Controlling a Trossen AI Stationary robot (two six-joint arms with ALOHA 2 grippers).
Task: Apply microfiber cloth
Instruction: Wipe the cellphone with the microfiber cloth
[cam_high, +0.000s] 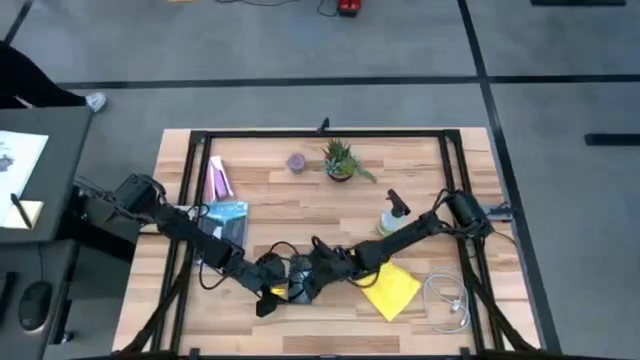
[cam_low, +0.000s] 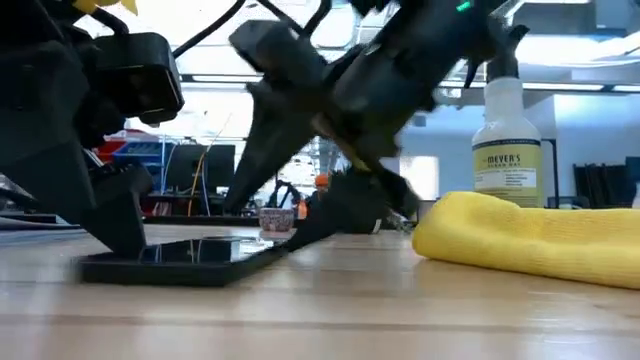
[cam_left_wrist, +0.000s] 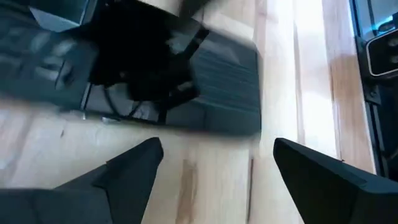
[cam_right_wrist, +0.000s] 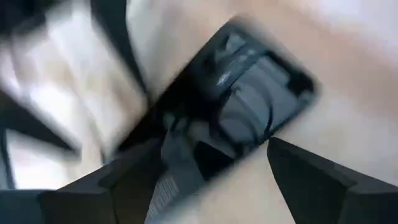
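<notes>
Yellow cloth (cam_high: 391, 290) lies on the table (cam_high: 300, 200), just right of both claws. The left claw (cam_left_wrist: 214, 168) is wide open over the black phone (cam_low: 180, 262). The right claw (cam_right_wrist: 211, 168) is wide open there too. A spray bottle (cam_low: 507, 135) stands behind the cloth.

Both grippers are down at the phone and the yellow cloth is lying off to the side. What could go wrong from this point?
The smartphone lies flat, not held by the right gripper, so it may slip on the table. The two grippers, left gripper included, crowd together and could collide. The microfiber cloth lies unheld beside them, close to the spray bottle, which a sweeping arm might knock.
</notes>
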